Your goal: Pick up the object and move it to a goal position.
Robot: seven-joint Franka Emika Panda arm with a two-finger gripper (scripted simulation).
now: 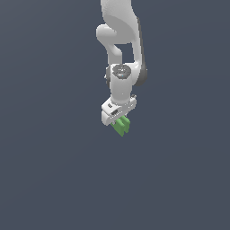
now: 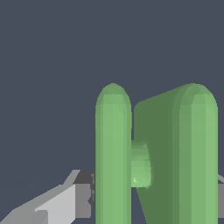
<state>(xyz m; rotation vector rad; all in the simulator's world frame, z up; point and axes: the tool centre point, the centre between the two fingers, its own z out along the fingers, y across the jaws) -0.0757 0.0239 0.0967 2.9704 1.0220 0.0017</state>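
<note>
Wrist view fills with the green object [image 2: 175,157], two rounded ridges either side of a groove, pinched between my gripper [image 1: 119,122] fingers [image 2: 65,203]. It looks rigid, light, smooth-sided; I judge the flat outer flanks the safest hold.

The arm [image 1: 120,49], in the upper centre of the exterior view, looks like smooth white plastic with a soft sheen and darker grey at its joints. The gripper [image 1: 117,117] has the same white, smooth casing; in the wrist view its finger [image 2: 57,205], at lower left, is flat matt grey. The object [image 1: 121,126] is matt green, smooth, with rounded ridges and faint banded shading. The ground [image 1: 45,170] is a plain, matt slate-blue surface without texture.
</note>
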